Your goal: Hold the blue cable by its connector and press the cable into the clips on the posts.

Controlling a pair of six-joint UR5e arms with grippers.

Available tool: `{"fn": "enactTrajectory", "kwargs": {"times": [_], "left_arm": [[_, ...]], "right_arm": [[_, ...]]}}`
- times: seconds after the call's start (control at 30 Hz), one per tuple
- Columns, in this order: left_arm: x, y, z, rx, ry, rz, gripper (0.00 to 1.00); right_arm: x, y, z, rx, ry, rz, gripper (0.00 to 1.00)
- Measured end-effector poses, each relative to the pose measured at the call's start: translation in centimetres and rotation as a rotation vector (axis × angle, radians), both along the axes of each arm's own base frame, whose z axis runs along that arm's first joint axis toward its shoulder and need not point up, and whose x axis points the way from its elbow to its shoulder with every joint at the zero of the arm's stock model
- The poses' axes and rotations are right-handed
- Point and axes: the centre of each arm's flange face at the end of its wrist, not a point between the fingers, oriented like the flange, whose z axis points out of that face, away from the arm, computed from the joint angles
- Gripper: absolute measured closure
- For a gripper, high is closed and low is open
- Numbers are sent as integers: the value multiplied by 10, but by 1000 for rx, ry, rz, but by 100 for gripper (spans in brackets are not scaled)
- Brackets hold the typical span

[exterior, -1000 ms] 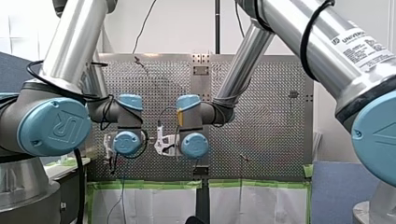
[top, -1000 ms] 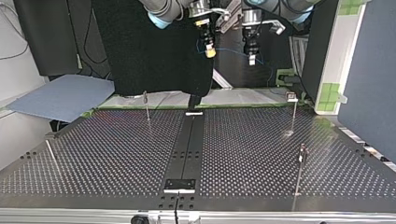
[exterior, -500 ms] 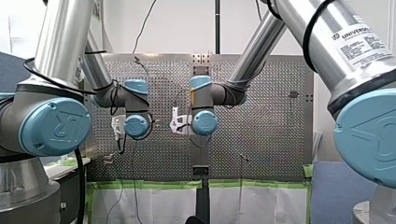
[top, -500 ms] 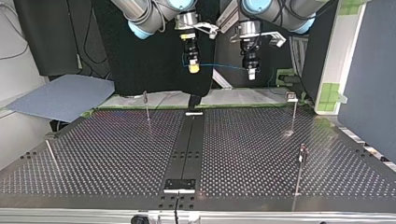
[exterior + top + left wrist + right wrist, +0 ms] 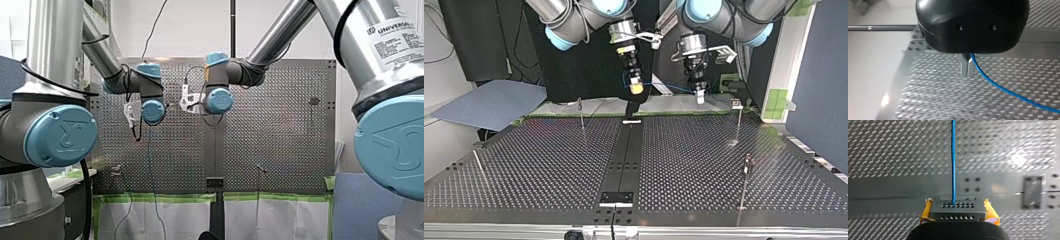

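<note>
Two grippers share the load, both up clear of the table (image 5: 549, 165). On the right gripper (image 5: 958, 206), the yellow pads are clamped on either side of the grey connector (image 5: 958, 214); it looks a firm hold. The blue cable (image 5: 953, 157) leaves the connector's face and runs dead straight ahead of that gripper, so its long axis lines up with the gripper's reach.

On the left gripper (image 5: 967, 68), the metal fingers are pressed together with the cable nipped between them near their roots. From there the cable trails off to one side and sags away below the fingertips.

In the top view the right gripper (image 5: 637, 88) and left gripper (image 5: 699, 96) hang side by side. A short run of blue cable (image 5: 666, 86) is strung near level between them.

Key relation:
- **Nearest post:** the nearest post (image 5: 738, 120), with its clip (image 5: 736, 104), stands just beyond the left gripper on the side away from the right gripper. It is a bit lower than the fingertips and not touching.
- **Nearer arm:** the left arm is the nearer one; the right gripper is well apart from that clip.
- **Other posts:** the second post (image 5: 581, 112) stands beyond the right gripper on the opposite side, also lower. The third post (image 5: 747, 172) is further below the left gripper, nearer the camera.

Judgement: the cable is in no clip yet. The held span likely has to go sideways past the left gripper and down onto the near clip, left arm leading.
</note>
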Motion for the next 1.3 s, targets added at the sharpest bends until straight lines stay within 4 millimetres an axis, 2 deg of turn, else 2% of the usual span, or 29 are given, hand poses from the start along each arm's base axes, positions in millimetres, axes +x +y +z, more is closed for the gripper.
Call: {"fn": "enactTrajectory", "kwargs": {"times": [0.23, 0.33, 0.6, 0.9, 1.3], "left_arm": [[10, 6, 43, -44, -54, 49, 100], [13, 9, 63, -52, -77, 60, 100], [17, 23, 114, -76, -131, 105, 100], [27, 37, 137, -72, -121, 143, 100], [37, 56, 144, -36, -56, 188, 100]], "right_arm": [[7, -3, 60, -51, -73, 35, 100], [10, -6, 78, -69, -100, 40, 100], [18, -19, 101, -92, -130, 42, 100], [40, -38, 98, -96, -127, 62, 100], [57, -44, 139, -128, -168, 115, 100]]}}
